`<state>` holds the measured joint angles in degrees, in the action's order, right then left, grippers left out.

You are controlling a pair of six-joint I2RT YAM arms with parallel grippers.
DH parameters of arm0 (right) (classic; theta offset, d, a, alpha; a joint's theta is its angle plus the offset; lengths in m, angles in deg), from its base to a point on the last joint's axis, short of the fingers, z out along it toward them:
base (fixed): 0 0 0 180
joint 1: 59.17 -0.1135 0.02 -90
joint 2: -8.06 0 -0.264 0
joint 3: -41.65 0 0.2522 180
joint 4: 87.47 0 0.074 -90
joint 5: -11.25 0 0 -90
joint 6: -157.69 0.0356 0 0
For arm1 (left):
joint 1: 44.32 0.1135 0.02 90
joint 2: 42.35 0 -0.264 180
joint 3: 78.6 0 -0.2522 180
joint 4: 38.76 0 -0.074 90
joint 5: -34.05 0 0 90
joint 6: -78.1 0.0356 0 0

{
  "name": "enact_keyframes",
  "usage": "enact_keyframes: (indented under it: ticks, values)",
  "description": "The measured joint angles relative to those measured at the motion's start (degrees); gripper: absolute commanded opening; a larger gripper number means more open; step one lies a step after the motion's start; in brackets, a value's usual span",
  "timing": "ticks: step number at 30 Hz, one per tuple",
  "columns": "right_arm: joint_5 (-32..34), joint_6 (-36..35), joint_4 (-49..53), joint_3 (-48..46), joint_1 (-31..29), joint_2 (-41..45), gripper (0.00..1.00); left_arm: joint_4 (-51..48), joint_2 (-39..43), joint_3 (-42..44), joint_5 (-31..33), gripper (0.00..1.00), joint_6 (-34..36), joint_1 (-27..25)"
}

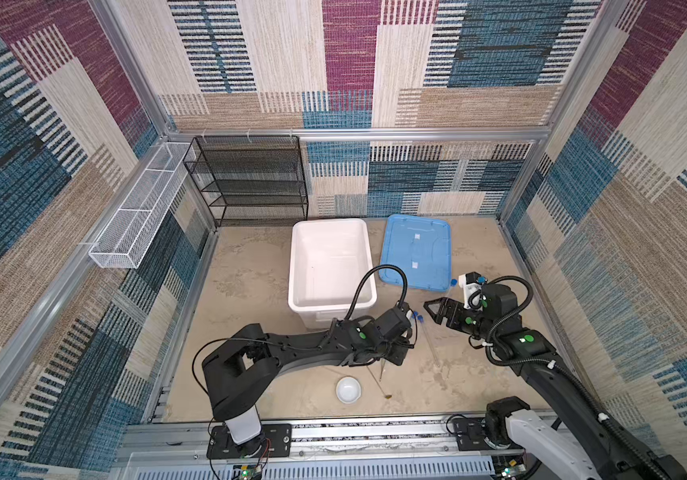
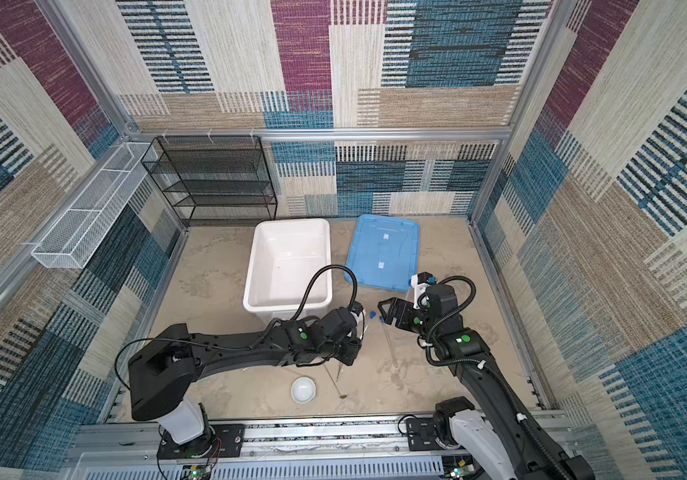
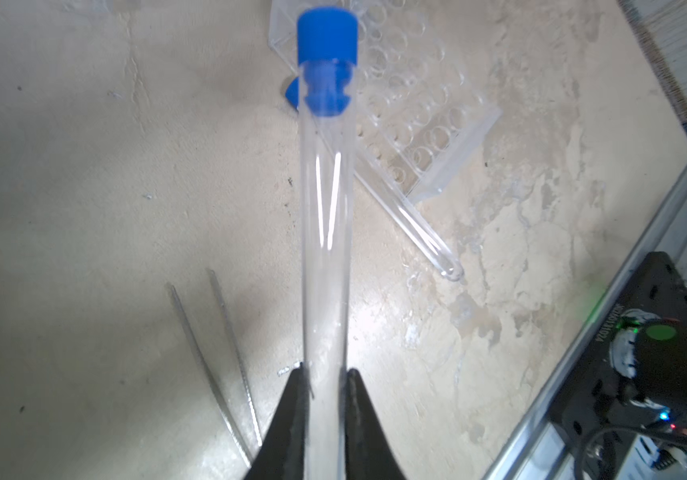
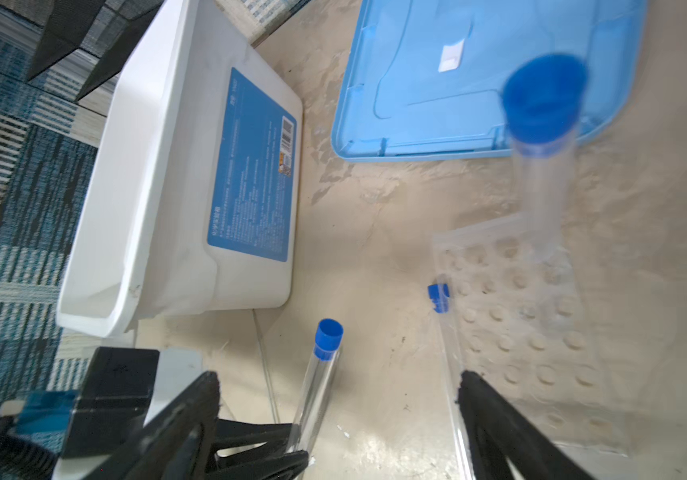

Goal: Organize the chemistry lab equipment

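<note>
My left gripper (image 3: 327, 372) is shut on the lower end of a clear blue-capped test tube (image 3: 325, 216), which is lifted off the table in front of the tub (image 1: 413, 328). A second tube (image 3: 408, 216) lies flat along the transparent rack (image 4: 520, 324). A third tube (image 4: 541, 166) stands in the rack's far corner. My right gripper (image 4: 337, 382) hangs open just above the rack's edge (image 1: 433, 311), holding nothing. The tweezers (image 3: 217, 357) and the thin spoon (image 1: 379, 384) lie beneath the left gripper. Closer to the front sits the white dish (image 1: 348, 389).
The white tub (image 1: 329, 266) stands behind the left gripper, with the blue lid (image 1: 416, 249) flat beside it. A black mesh shelf (image 1: 250, 183) is at the back left and a white wire basket (image 1: 134, 220) hangs on the left wall.
</note>
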<state>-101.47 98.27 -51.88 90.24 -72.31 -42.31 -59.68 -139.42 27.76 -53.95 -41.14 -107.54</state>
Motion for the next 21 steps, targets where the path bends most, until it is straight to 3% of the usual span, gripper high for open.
enact_keyframes:
  ticks: [9,21]
  values:
    - [-8.5,-0.3,-2.5,1.8,-0.1,-6.0,0.69,15.7,3.5,9.0,-0.8,0.16,1.9,0.0]
    - [-11.2,-0.9,-4.8,1.7,-0.9,-10.3,0.44,21.6,3.5,10.2,-2.3,0.16,2.5,0.0]
